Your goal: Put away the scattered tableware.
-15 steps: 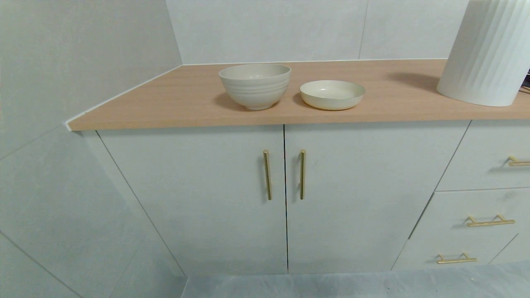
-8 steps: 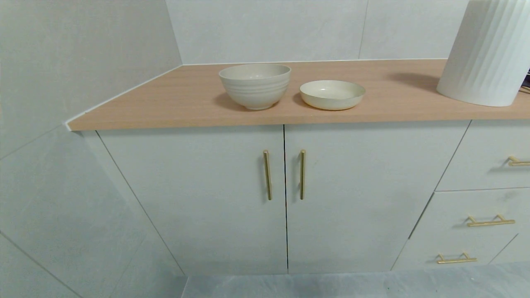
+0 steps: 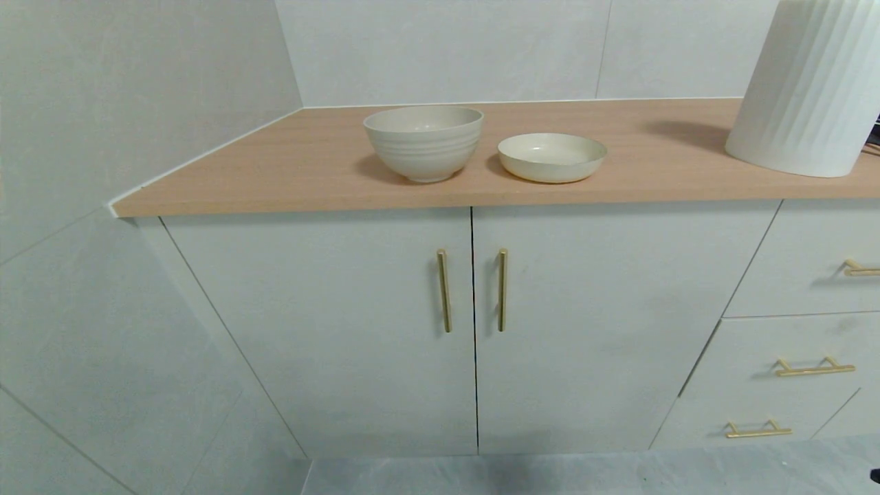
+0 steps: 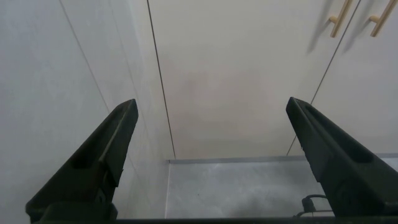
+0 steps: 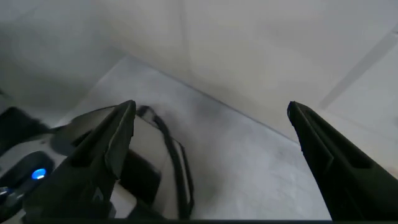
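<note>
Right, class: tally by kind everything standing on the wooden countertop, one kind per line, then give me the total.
deep ribbed bowl: 1
shallow dish: 1
white fluted container: 1
Total: 3

Flat white cabinet doors (image 4: 236, 74), slim gold bar handles (image 4: 337, 18), ahead of left gripper (image 4: 210, 104); grey stone-look floor (image 5: 249, 162) beneath right gripper (image 5: 210, 107).

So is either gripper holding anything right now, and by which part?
Nothing is held. The left gripper and right gripper are both open and empty; the bowl and dish sit on the countertop.
</note>
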Controlling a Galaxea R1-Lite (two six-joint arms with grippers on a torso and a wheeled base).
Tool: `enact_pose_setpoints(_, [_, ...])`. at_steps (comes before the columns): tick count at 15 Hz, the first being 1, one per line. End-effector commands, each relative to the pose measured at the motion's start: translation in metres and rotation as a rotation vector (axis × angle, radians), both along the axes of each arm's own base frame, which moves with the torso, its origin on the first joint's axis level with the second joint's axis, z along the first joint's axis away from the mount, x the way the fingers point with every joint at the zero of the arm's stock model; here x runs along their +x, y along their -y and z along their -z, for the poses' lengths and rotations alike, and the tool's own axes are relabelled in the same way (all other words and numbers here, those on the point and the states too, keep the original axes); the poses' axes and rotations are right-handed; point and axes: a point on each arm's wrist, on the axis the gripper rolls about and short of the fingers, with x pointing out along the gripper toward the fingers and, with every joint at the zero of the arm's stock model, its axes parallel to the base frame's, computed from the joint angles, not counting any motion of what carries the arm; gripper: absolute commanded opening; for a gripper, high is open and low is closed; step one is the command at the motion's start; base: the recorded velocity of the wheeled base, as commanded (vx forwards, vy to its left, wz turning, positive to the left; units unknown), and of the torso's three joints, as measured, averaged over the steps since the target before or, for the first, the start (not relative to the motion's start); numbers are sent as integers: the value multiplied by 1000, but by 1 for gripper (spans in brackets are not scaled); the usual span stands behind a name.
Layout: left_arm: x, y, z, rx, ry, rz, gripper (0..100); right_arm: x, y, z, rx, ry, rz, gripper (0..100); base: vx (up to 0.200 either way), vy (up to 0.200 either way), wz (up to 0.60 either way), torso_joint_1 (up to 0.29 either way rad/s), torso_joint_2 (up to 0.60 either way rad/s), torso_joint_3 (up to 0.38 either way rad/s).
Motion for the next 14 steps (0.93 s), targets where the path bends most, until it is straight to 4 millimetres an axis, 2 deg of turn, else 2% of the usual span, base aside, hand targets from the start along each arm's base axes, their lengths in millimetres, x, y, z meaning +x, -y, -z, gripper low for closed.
enact_pose_setpoints(1, [0,0,0,0,-2,0,100,49,-20,-9,-23,-119,-130,100,0,0,0,0,0,0])
enact_pose_setpoints(2, [0,0,0,0,0,0,100,64,-26,-11,-26,-130,-146,100,0,0,0,0,0,0])
enact_pose_setpoints(3, [0,0,0,0,-2,0,100,67,-28,-11,-28,-134,-149,100,0,0,0,0,0,0])
enact_pose_setpoints(4, [0,0,0,0,0,0,100,88,-39,-13,-30,-148,-181,100,0,0,0,0,0,0])
enact_pose_setpoints(5, [0,0,0,0,0,0,100,100,-47,-14,-20,-159,-192,100,0,0,0,0,0,0])
enact_pose_setpoints(6, [0,0,0,0,0,0,100,104,-50,-14,-13,-165,-197,100,0,0,0,0,0,0])
enact_pose_setpoints(8, [0,0,0,0,-2,0,100,120,-78,-28,56,-211,-270,100,0,0,0,0,0,0])
enact_pose_setpoints(9, [0,0,0,0,0,0,100,122,-84,-31,70,-220,-283,100,0,0,0,0,0,0])
enact_pose_setpoints(11, [0,0,0,0,0,0,100,144,-111,-46,102,-224,-327,100,0,0,0,0,0,0])
enact_pose_setpoints(13, [0,0,0,0,-2,0,100,159,-122,-48,101,-225,-331,100,0,0,0,0,0,0])
enact_pose_setpoints(14, [0,0,0,0,0,0,100,160,-123,-47,100,-227,-331,100,0,0,0,0,0,0])
